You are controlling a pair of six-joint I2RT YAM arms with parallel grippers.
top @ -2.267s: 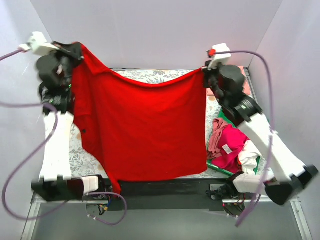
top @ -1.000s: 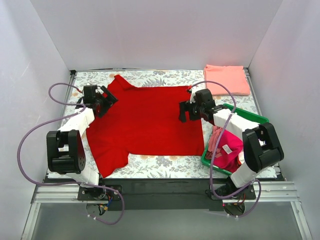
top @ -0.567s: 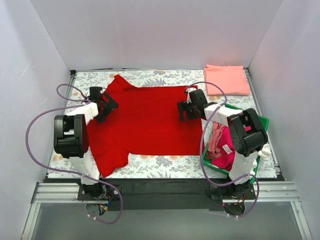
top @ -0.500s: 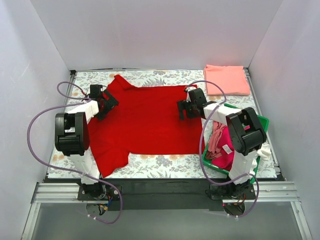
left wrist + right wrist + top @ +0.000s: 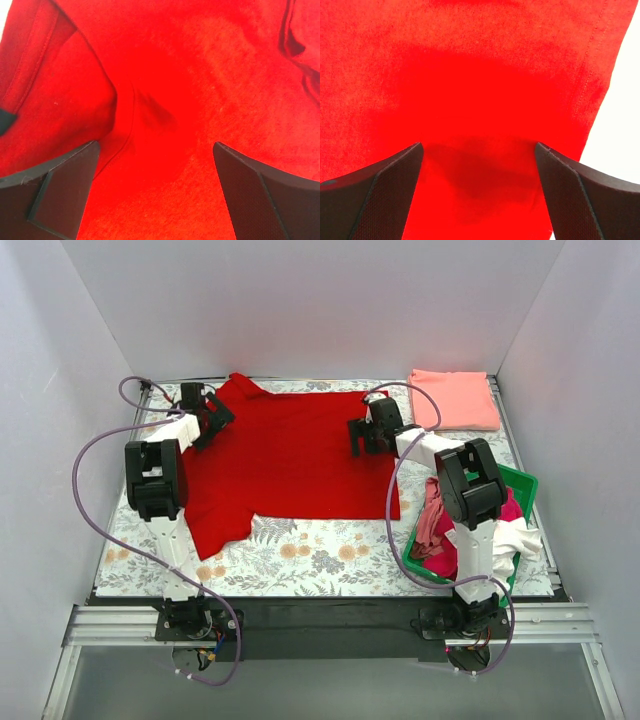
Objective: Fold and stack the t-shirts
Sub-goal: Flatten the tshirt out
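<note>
Two grippers stand with jaws spread wide, grasping nothing: left gripper (image 5: 210, 416) over the far-left shoulder of the red t-shirt (image 5: 290, 460), right gripper (image 5: 360, 436) over its far-right edge. This shirt lies spread flat on the floral table cover (image 5: 320, 555). Far right, folded salmon-pink t-shirt (image 5: 455, 400). Near right, green bin (image 5: 526, 485) holding crumpled shirts (image 5: 447, 558).
</note>
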